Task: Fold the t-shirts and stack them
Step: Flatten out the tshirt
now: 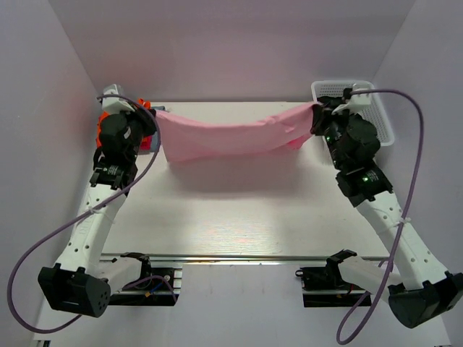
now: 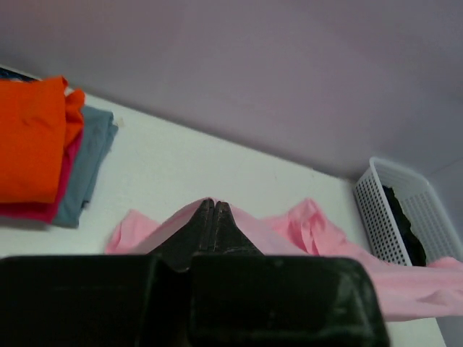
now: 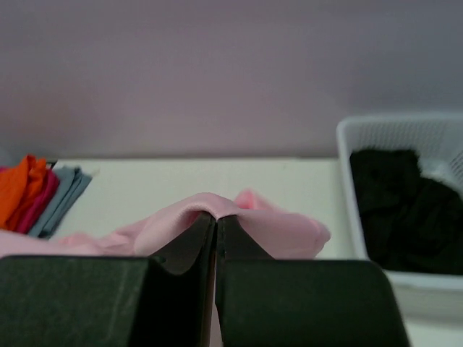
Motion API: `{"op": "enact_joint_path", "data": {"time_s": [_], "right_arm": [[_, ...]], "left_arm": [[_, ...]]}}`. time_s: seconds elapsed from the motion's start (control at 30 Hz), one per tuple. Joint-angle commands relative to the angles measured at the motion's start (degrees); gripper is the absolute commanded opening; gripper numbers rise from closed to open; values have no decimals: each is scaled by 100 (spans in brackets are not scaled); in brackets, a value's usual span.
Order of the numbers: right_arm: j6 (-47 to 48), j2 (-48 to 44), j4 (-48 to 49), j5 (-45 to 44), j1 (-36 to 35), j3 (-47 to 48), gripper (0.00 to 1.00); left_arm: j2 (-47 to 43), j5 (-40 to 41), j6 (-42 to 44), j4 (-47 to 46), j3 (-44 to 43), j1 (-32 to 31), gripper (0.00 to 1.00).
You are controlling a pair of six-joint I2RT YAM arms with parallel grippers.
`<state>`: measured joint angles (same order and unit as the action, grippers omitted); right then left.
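Observation:
A light pink t-shirt (image 1: 224,137) hangs stretched across the back of the table, sagging in the middle. My left gripper (image 1: 155,116) is shut on its left end and my right gripper (image 1: 316,114) is shut on its right end. In the left wrist view the closed gripper (image 2: 211,206) has the pink cloth (image 2: 311,231) draped round its tips. The right wrist view shows the closed gripper (image 3: 217,217) with a pink fold (image 3: 282,228) over it. Folded orange (image 2: 29,137), red (image 2: 54,199) and grey-blue (image 2: 90,155) t-shirts lie stacked at the back left.
A white mesh basket (image 1: 380,119) stands at the back right corner and holds a black t-shirt (image 3: 405,210). The white table (image 1: 217,210) lies bare in front of the pink shirt. Grey walls close in the back and both sides.

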<state>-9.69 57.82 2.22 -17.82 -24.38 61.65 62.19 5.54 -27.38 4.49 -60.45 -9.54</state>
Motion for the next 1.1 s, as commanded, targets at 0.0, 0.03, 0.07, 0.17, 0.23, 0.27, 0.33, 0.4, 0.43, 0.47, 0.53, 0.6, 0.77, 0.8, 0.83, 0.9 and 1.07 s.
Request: {"op": "enact_joint_path", "data": {"time_s": [0.0,0.03,0.07,0.17,0.23,0.27,0.33,0.4,0.43,0.47,0.53,0.6,0.77,0.8,0.83,0.9,1.07], "right_arm": [[854,-43,613,-485,39,742,0],[1212,-8,622,-503,39,952,0],[1276,18,613,-494,56,1085,0],[1644,45,534,-520,39,1577,0],[1864,10,525,-442,39,1894,0],[1944,-8,508,-406,39,1973,0],[2103,-43,394,-205,21,2289,0],[2225,-104,306,-73,21,2527,0],[2278,-113,210,76,21,2658,0],[2444,-209,157,312,21,2773,0],[2464,-280,-36,525,13,2992,0],[2498,-482,-212,788,21,3098,0],[2472,-869,-529,1298,4,3406,0],[2507,-1017,-529,1360,4,3433,0],[2507,-1045,-521,1387,12,3459,0],[2542,-1193,-573,1430,12,3599,0],[2499,-1457,-933,1721,21,3828,0]], "left_arm": [[-129,439,337,113,-816,92,0],[-129,526,416,183,-985,93,0],[-129,588,478,236,-1126,93,0],[-181,649,715,236,-1635,93,0],[-234,650,847,236,-1829,93,0],[-312,650,909,236,-1978,93,0],[-366,510,1093,236,-2102,32,0],[-541,124,1260,236,-2313,31,0],[-542,10,1261,236,-2375,31,0],[-637,-139,1331,297,-2497,31,0],[-804,-334,1401,368,-2551,31,0],[-919,-405,1402,429,-2692,31,0],[-1279,-623,1402,658,-2903,31,0],[-1350,-694,1402,737,-2903,31,0],[-1411,-851,1402,816,-2955,83,0],[-1534,-853,1402,982,-3008,84,0],[-2061,-1161,1349,1168,-3008,84,0]]}}
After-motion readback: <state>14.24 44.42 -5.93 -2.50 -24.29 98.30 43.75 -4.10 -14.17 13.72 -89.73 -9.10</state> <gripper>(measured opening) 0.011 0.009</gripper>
